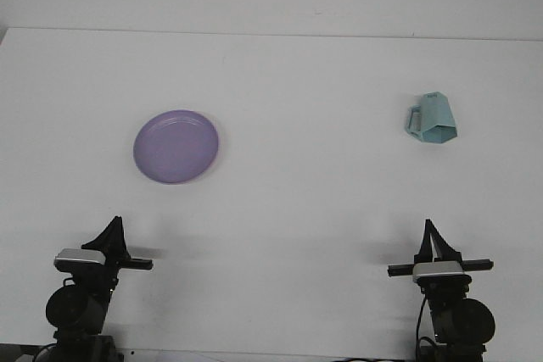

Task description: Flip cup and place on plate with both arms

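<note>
**Front view: nothing started, cup and plate well apart**

You have the whole job ahead of you. The cup (430, 119), a pale teal one with a handle on its left side, sits on the far right of the table (322, 201). It lies on its side, with its open wide end toward the near edge, so the flip is not yet done. The plate (176, 147), a purple one, lies on the left, bare, with nothing on it. A wide stretch of white table separates the two.

Both arms are parked at the near edge. Your left gripper (109, 239) points up the table roughly toward the plate; your right gripper (433, 239) sits near, in line with the cup. Neither touches anything. From this angle each one shows only as a dark pointed shape, with the fingers pressed together.

What is left, by my reading: reach the cup with the right arm, turn it over, likely pass it across, then set it on the plate.

Nothing stands in your way. Apart from the cup and plate, the table holds no other objects, and the path between them is open.
</note>
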Tool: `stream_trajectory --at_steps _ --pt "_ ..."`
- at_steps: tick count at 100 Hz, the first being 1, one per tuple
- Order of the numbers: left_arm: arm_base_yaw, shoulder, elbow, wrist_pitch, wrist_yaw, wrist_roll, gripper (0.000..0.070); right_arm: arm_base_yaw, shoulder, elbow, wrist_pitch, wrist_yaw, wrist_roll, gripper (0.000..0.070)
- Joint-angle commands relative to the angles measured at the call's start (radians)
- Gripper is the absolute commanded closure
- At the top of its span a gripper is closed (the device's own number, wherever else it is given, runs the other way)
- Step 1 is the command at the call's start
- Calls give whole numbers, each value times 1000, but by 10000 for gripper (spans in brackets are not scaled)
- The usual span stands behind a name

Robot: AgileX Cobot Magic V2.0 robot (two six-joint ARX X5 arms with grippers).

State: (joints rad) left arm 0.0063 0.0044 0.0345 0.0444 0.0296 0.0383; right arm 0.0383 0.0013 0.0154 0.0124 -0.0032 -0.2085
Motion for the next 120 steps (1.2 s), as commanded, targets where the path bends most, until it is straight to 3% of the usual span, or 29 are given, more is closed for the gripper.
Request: stream_trajectory --at_steps 1,52,66,82,98,111,120 --pt "0 -1 -19 10 4 -2 686 0 0 -3 10 3 4 699" --pt "0 -1 -19 10 4 2 686 0 0 -3 10 3 4 699" --pt "0 -1 -19 10 4 -38 686 0 0 -3 10 3 7 699" --pt "0 -1 -19 10 4 -131 687 2 0 -3 16 -5 66 699" --pt "0 -1 -19 10 4 -140 687 2 0 -3 41 -5 111 699" --pt "0 -1 -19 11 4 -211 688 2 0 -3 48 8 245 699" --pt "0 -1 -19 11 3 -216 688 2 0 -2 66 19 362 699"
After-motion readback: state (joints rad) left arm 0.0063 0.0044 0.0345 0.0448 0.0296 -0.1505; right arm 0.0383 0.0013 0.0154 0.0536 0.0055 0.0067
